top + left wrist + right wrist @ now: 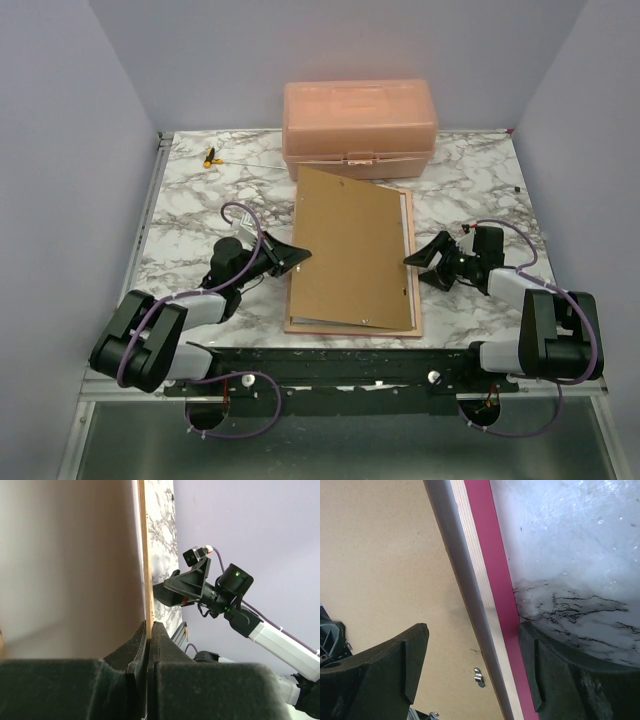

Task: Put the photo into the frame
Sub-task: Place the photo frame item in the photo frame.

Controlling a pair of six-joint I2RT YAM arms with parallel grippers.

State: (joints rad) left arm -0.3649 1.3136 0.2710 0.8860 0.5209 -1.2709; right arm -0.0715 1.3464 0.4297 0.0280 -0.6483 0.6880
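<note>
**Frame and backing board, seen from above and from both wrists.** Nearest the arm bases, the frame point(350, 330) lies flat on the table point(190, 205), its long axis running near to far, about midway between the two arms. The brown backing board point(350, 250) is tilted over it, its left edge held up, skewed against the rails. The left gripper point(290, 258) is clamped on the board's left edge, which shows as a thin line between its fingers in the left wrist view. The right gripper point(425, 262), jaws apart, straddles the frame's right rail, with one finger over the board and the other on the table side. The photo cannot be made out. A pale strip point(406, 215) beside the board's right edge may be its white back or the pane. The coming move probably turns on squaring the board to that axis. Farthest away stands a pink box point(360, 120).
</note>
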